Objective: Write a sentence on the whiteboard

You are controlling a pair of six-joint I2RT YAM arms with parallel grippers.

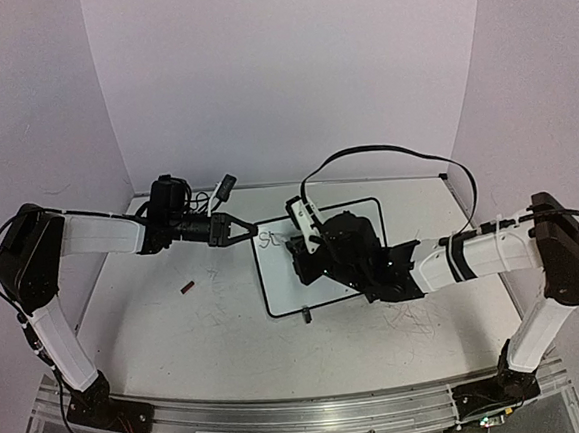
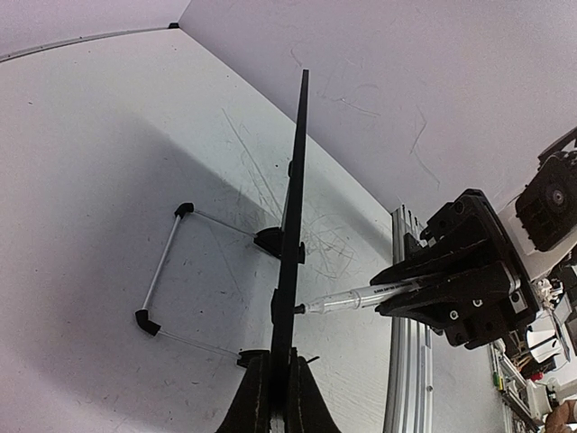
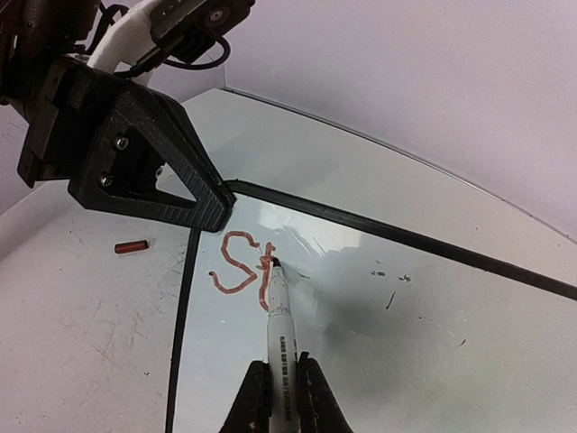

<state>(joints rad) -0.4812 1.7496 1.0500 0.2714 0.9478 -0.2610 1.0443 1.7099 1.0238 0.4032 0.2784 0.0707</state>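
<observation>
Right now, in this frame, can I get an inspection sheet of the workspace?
Surface: white table, scuffed.
Job's things: whiteboard with writing reading "St"; the marker tip touches it.
Clutter: small red piece, likely a cap, left of the board.
Hands: left hand shut on the whiteboard's edge; right hand shut on the marker.
Cables: black cable arcs above the right arm.
Surroundings: plain white backdrop.

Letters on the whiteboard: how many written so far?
2. An S near the whiteboard's corner clamped by the left gripper, and a t just right of it, at the marker tip. The marker may hide part of a stroke.
</observation>
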